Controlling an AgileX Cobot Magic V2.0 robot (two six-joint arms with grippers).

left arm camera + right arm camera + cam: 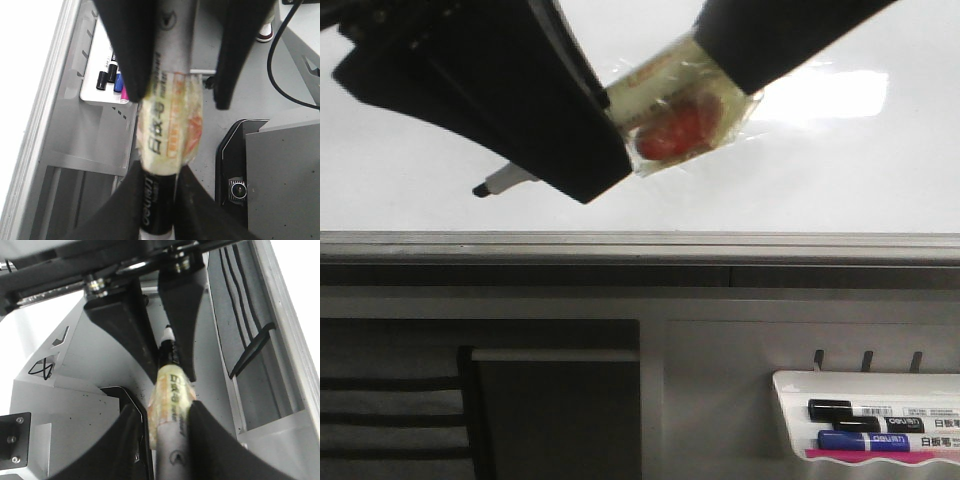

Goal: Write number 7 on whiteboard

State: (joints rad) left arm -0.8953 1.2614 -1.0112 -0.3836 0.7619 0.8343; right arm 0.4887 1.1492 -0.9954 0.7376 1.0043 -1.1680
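Observation:
A marker (670,110), wrapped mid-body in yellowish tape with a red patch, hangs in the air in front of the whiteboard (410,200). My left gripper (615,140) is shut on its black end, seen in the left wrist view (159,190). The marker's dark tip (480,190) sticks out beyond that gripper toward the left. My right gripper (730,65) is shut on the grey end, seen in the right wrist view (170,430). Both grippers grip the same marker (170,125) from opposite ends. No number 7 shows on the visible part of the board.
The board's grey metal frame (640,245) runs across below the grippers. A small white marker tray (790,400) at lower right holds a black marker (865,410) and a blue marker (880,441). A dark chair back (550,420) stands lower left.

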